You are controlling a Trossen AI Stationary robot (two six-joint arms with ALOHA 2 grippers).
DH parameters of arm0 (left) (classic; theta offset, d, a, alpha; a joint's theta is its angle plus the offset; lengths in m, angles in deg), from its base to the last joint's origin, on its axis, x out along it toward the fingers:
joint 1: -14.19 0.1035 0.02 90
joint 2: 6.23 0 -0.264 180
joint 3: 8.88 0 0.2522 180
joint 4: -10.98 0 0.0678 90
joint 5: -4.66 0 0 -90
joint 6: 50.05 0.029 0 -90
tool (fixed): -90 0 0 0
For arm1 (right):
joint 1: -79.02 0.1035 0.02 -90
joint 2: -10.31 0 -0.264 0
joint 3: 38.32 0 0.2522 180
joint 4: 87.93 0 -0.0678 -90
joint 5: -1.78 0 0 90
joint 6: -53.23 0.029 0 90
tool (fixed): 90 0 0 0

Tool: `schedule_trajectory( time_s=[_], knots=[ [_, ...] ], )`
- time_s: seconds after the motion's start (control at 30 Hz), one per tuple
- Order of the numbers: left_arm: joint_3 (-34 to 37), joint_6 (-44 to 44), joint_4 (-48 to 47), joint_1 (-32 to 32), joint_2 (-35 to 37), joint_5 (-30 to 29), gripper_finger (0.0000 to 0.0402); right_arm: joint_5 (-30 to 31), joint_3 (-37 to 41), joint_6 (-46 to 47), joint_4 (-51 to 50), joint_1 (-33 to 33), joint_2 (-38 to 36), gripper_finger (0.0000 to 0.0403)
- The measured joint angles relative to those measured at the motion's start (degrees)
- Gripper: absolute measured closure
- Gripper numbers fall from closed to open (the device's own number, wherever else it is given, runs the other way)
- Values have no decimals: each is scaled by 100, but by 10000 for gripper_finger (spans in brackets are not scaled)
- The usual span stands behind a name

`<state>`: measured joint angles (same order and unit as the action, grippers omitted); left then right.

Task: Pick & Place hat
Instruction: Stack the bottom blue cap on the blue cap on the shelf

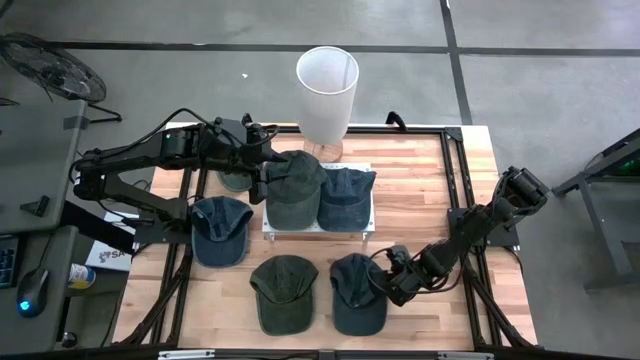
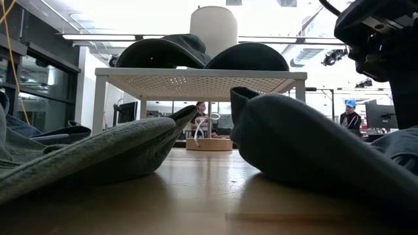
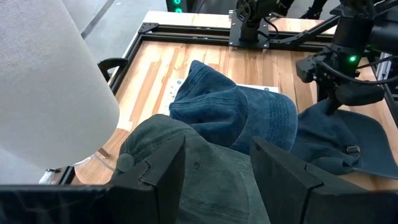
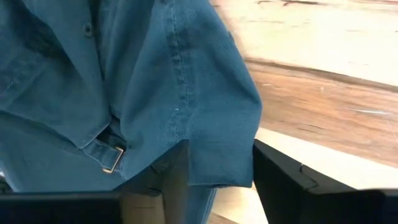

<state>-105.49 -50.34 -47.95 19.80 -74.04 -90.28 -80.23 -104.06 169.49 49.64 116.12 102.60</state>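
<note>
A white raised stand (image 1: 270,228) in the table's middle bears a dark green cap (image 1: 293,188) and a blue cap (image 1: 345,197) side by side. My left gripper (image 1: 262,172) is open at the green cap's left side; in the left wrist view (image 3: 217,180) its fingers stand astride the green crown (image 3: 205,168). A second blue cap (image 1: 357,292) lies on the table near the front. My right gripper (image 1: 393,282) is open at that cap's right side, its fingers astride the rear edge (image 4: 217,143) beside the strap buckle (image 4: 112,159). My left gripper's open fingers (image 3: 158,168) stand on either side of the green cap's crown, coming from the table's left; I cannot tell whether they touch it. My right gripper's open fingers (image 4: 283,177) stand on either side of the blue cap's rear edge; I cannot tell whether they touch it.
A tall white cylinder (image 1: 327,85) stands at the far edge behind the stand. Another blue cap (image 1: 220,230) lies left of the stand, and another green cap (image 1: 284,292) lies in front of it. Bare wood (image 1: 420,190) lies right of the stand.
</note>
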Motion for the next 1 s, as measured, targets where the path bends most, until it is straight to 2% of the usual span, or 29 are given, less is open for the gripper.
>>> schedule_trajectory(
  time_s=[0.47,0.77,1.0],
  knots=[
    [0,0,0,0,0,1,225,-74,0,-402,164,2,0,389],
    [0,-15,0,-1,0,3,225,-180,-20,-847,315,61,-143,395],
    [0,-180,4,-1,0,8,225,-195,-554,-1310,-256,282,-519,395]
  ],
)
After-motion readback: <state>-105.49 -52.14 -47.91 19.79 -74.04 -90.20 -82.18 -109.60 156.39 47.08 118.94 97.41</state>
